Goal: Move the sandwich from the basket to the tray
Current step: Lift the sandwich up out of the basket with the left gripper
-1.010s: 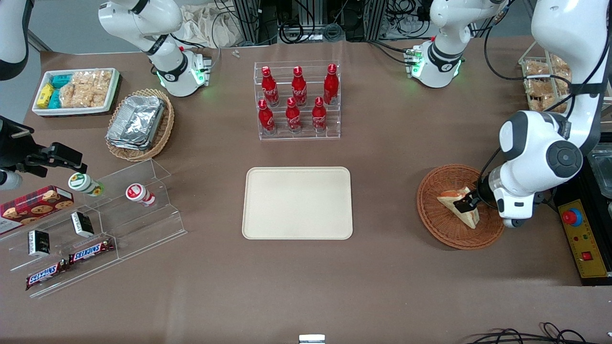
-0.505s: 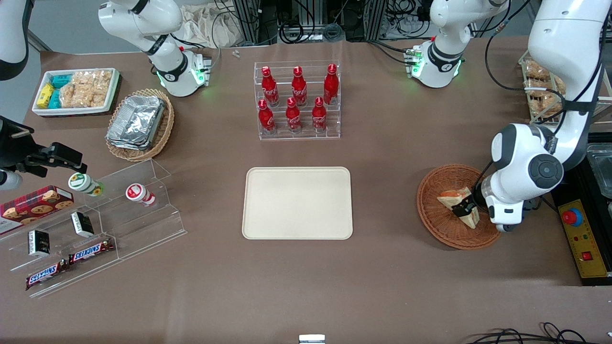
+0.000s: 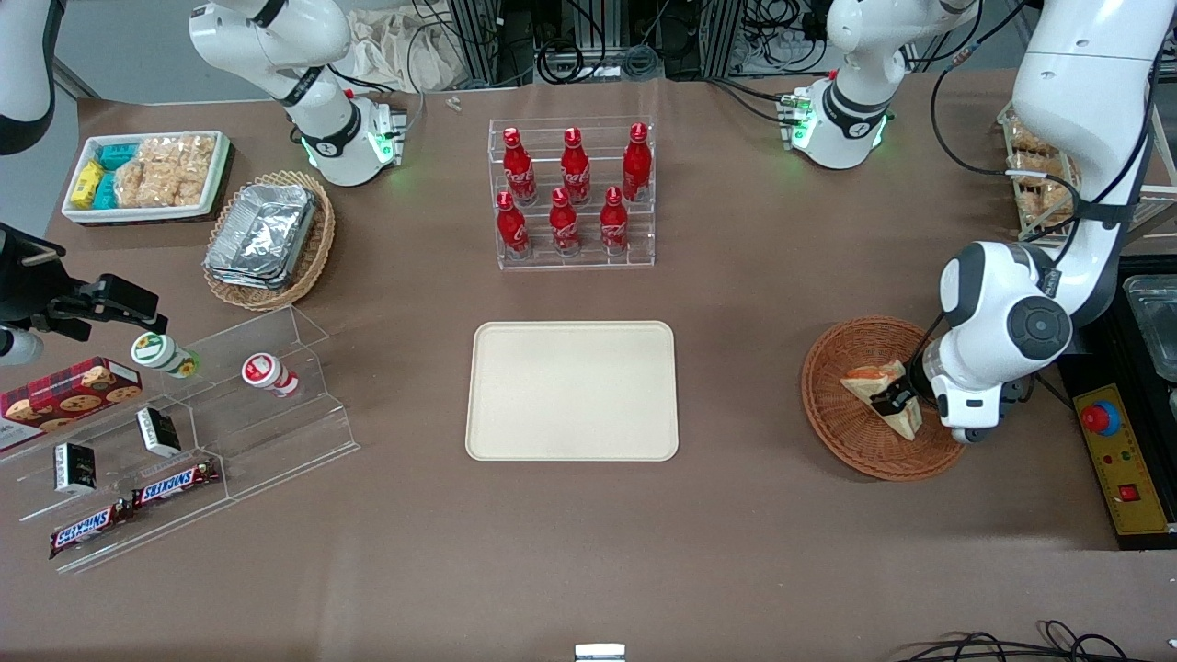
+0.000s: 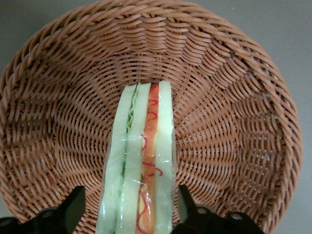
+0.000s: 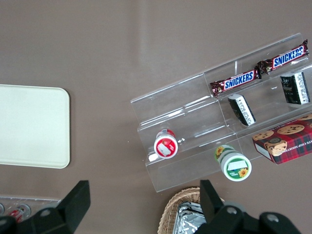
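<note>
Arm shifted, sandwich (image 4: pixel 141 165) between end effector (image 4: pixel 131 214) fingers

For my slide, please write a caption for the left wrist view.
Left gripper open around the layered triangular sandwich in the round reddish-brown wicker basket.

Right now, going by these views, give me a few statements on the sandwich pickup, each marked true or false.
1. The sandwich lies in the basket. True.
2. The tray already holds the sandwich. False: nothing lies on it.
3. The gripper is down at the sandwich, a finger on either side of it. True.
4. The gripper hovers above the bottle rack. False: it is in the basket.
5. The basket holds two sandwiches. False: just one.
</note>
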Robot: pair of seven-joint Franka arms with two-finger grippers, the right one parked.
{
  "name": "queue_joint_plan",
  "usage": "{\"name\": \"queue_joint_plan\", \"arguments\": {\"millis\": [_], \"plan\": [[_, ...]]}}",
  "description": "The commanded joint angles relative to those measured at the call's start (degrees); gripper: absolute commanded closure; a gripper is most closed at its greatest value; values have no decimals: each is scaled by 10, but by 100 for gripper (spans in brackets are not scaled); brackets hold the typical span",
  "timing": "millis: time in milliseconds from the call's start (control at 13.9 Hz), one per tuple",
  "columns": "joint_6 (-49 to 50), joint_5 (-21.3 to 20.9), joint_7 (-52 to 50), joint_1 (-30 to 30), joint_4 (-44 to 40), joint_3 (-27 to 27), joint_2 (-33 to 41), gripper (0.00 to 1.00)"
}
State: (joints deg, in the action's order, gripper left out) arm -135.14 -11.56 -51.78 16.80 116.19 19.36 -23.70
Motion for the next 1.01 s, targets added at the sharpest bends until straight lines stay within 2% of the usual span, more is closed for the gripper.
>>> {"name": "queue_joint_plan", "arguments": {"millis": [0,216,505,794,938], "plan": [[-18,-31,-42,-5,4,2,1,100],[26,-31,-54,-19,-30,5,9,100],[219,-29,-23,-41,-148,27,29,100],[418,-21,-4,-41,-302,95,29,100],[455,-21,-13,-41,-340,140,30,100]]}}
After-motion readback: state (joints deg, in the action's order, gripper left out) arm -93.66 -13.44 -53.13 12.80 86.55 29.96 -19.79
